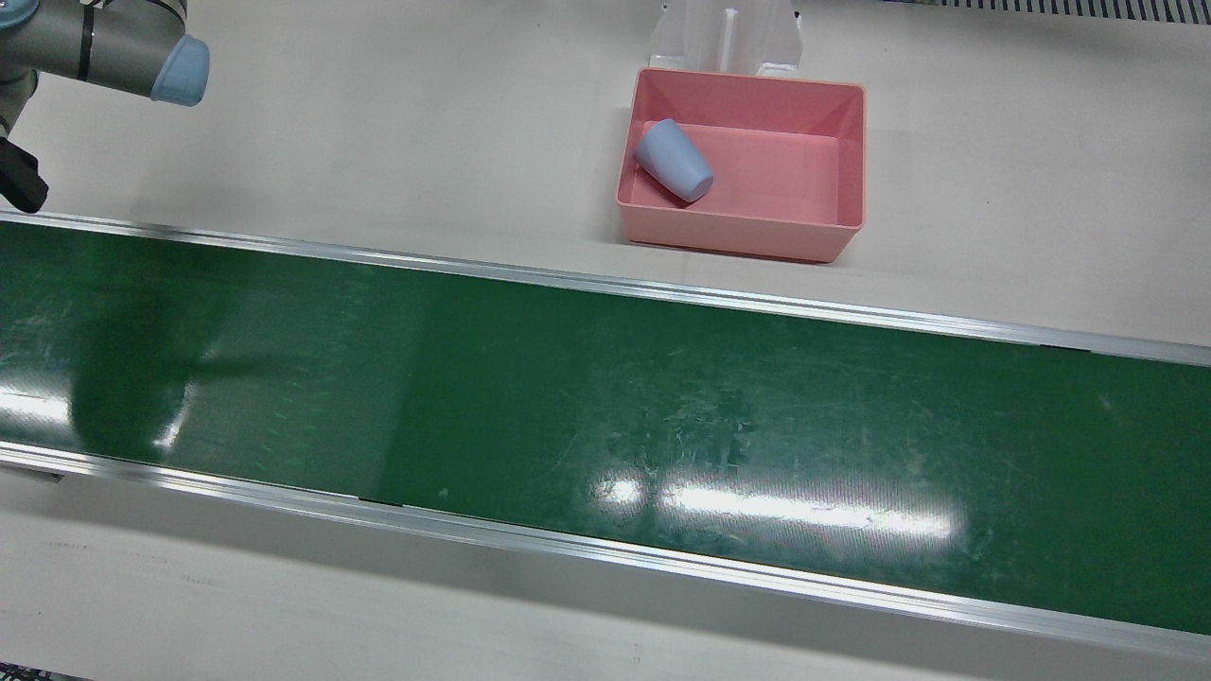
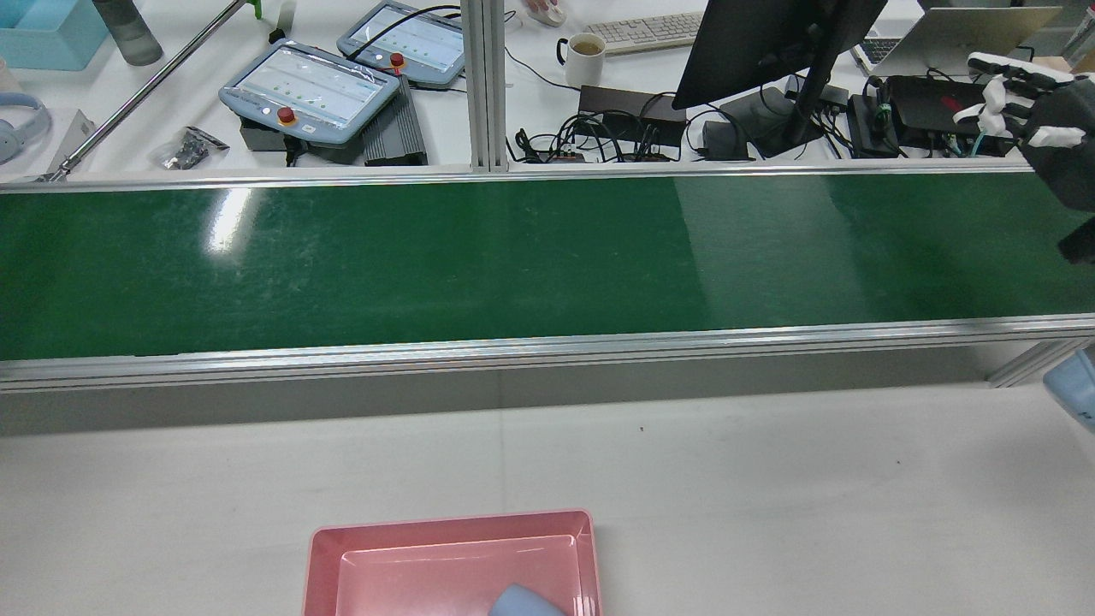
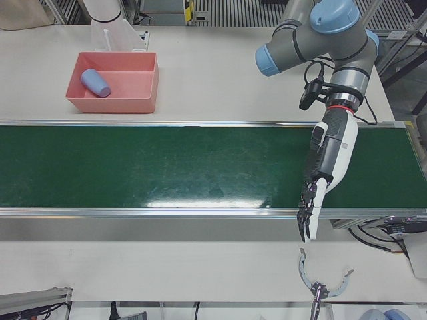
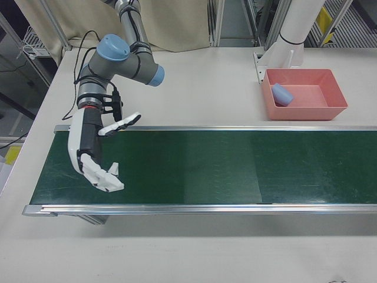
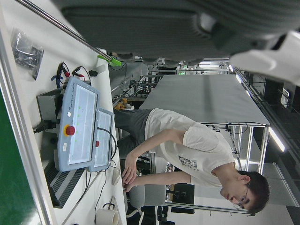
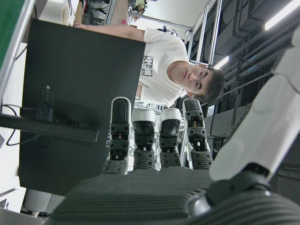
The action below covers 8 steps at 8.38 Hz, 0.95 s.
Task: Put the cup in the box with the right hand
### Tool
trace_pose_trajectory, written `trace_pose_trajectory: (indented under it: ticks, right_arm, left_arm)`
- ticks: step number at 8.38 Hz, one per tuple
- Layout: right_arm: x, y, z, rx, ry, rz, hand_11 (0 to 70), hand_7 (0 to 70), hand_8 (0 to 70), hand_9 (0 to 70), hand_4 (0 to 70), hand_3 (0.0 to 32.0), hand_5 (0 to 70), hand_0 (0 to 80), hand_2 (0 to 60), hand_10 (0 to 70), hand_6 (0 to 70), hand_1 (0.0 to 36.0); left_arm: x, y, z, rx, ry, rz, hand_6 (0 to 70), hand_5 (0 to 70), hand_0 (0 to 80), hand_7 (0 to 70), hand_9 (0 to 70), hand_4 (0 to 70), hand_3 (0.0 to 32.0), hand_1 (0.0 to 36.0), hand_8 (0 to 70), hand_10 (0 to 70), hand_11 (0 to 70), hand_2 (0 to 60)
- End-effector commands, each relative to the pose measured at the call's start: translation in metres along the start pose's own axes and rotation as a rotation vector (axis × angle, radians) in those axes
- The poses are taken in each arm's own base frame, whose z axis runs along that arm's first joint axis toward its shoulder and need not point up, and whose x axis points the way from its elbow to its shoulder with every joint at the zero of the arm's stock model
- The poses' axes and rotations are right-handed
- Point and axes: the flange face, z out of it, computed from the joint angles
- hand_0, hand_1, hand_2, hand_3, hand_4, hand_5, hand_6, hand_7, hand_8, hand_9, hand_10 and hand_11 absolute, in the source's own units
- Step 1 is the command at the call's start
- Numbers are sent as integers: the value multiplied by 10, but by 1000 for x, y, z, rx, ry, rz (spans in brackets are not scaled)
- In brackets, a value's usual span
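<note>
Half-cropped cup (image 2: pixel 523 601) in box (image 2: pixel 453 560), rear view

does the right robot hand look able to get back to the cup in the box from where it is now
Probably yes. The right robot hand is open over the far end of the belt, holding nothing. The cup lies on its side in the open-topped box, with nothing above or between them.

cup (image 4: pixel 281 94) apparently sideways in box (image 4: pixel 330 109)

Cup (image 2: pixel 523 602) and pink box (image 2: pixel 452 565) cut by rear view's bottom edge.
</note>
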Motion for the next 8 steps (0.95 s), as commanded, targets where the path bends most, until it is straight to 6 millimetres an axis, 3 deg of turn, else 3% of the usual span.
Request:
trace_pose_trajectory:
  ticks: [1,3,5,6,7,8]
  right_arm:
    - [-63,-42,-36,67,-86,-26,365,700,462,700,139,0,85,467,0,248,353,7]
    - [-86,-57,-54,102,-124,-44,366,700,463,700,129,0,85,462,0,249,353,23]
    - [-126,-59,-67,126,-144,-67,393,700,476,700,94,0,88,452,0,268,357,38]
    - [-134,-66,-79,219,-94,-72,374,700,460,700,1,0,92,423,160,253,355,107]
    - [-138,-67,-83,234,-87,-79,361,700,453,700,0,0,100,455,218,242,355,147]
    - [-131,-65,-77,228,-71,-78,350,700,450,693,0,0,105,469,251,233,356,174]
  left_arm:
    - [0,0,0,0,0,0,0,0,0,0,0,0,0,0,0,0,0,0]
    - [0,0,0,0,0,0,0,0,0,0,0,0,0,0,0,0,0,0]
    - [0,-1,0,0,0,0,0,0,0,0,0,0,0,0,0,0,0,0]
    - [-1,0,0,0,-2,0,0,0,0,0,0,0,0,0,0,0,0,0]
    - [0,0,0,0,0,0,0,0,0,0,0,0,0,0,0,0,0,0]
    - [0,0,0,0,0,0,0,0,0,0,0,0,0,0,0,0,0,0]
